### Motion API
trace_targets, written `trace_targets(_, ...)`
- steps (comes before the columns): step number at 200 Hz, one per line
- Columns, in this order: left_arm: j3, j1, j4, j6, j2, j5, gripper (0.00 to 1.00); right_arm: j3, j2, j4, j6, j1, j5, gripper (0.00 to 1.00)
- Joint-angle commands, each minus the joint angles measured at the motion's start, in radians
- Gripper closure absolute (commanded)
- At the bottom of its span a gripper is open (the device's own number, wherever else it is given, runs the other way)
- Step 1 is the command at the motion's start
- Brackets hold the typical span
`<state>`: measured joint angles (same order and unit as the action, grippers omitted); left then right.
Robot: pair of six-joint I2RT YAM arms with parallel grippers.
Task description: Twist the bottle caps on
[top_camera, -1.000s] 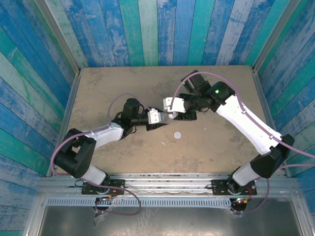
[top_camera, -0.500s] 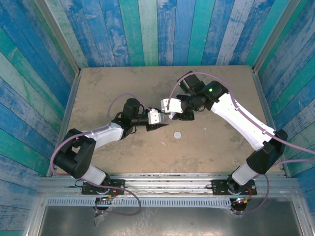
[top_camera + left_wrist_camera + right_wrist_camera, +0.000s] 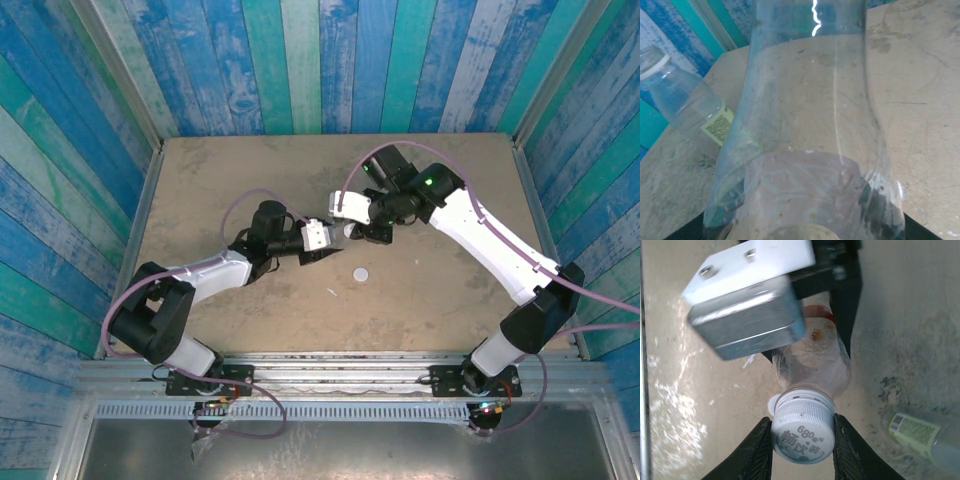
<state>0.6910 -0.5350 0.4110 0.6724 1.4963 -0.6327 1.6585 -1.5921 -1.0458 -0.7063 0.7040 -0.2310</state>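
Mid-desk: left fingers (image 3: 334,252) clamp the body of a clear bottle (image 3: 805,125). Right fingers (image 3: 352,232) pinch a white cap (image 3: 802,435) sitting on that bottle's neck. We note a green-label bottle (image 3: 925,435) standing on the desk (image 3: 220,180) close by, and a second cap (image 3: 360,272) loose on the near side.

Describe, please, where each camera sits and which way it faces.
Top external: above and behind the bases, looking down at the table; both arms show.
Left wrist: looks along the clear bottle the left gripper holds; dark finger edges below.
Right wrist: looks past its own fingers at the white cap, left gripper beyond.
Both wrist views share the green-labelled bottle standing on the table.
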Motion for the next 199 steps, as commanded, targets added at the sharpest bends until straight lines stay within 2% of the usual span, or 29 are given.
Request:
trace_targets(1, 0.0, 0.006, 0.089, -0.071, -0.044, 0.214, 0.57, -0.009, 0.006, 0.006, 0.344, 0.017, -0.051, 0.82)
trace_targets(20, -0.01, -0.002, 0.126, -0.057, -0.045, 0.289, 0.57, -0.013, -0.002, 0.033, 0.602, 0.016, 0.004, 0.8)
trace_targets(31, -0.021, -0.006, 0.153, -0.05, -0.045, 0.328, 0.57, -0.027, -0.003, 0.059, 0.783, 0.01, 0.025, 0.82)
trace_targets(43, -0.033, -0.012, 0.179, -0.042, -0.045, 0.352, 0.57, -0.035, -0.012, 0.063, 0.989, -0.001, 0.0, 0.84)
trace_targets(56, -0.043, -0.015, 0.194, -0.035, -0.045, 0.359, 0.57, -0.055, -0.009, 0.087, 1.119, 0.01, -0.022, 0.84)
trace_targets(72, -0.051, -0.02, 0.203, -0.024, -0.044, 0.354, 0.57, -0.077, 0.004, 0.111, 1.179, 0.018, -0.027, 0.83)
trace_targets(94, -0.051, -0.025, 0.181, -0.013, -0.045, 0.32, 0.57, -0.076, 0.021, 0.113, 1.106, 0.014, 0.0, 0.76)
trace_targets(111, -0.06, -0.025, 0.181, -0.024, -0.051, 0.272, 0.56, -0.057, 0.038, 0.115, 1.0, 0.004, -0.031, 0.65)
trace_targets(123, -0.065, -0.025, 0.181, -0.045, -0.051, 0.232, 0.56, -0.048, 0.052, 0.122, 0.889, -0.001, -0.055, 0.51)
trace_targets(151, -0.07, -0.024, 0.205, -0.168, -0.06, 0.124, 0.57, -0.096, 0.12, 0.174, 0.582, -0.007, -0.076, 0.27)
trace_targets(168, -0.083, -0.025, 0.209, -0.213, -0.076, 0.086, 0.57, -0.148, 0.167, 0.229, 0.436, -0.022, -0.111, 0.22)
trace_targets(199, -0.073, -0.023, 0.133, -0.215, -0.105, 0.027, 0.57, -0.289, 0.28, 0.384, 0.184, -0.038, -0.264, 0.22)
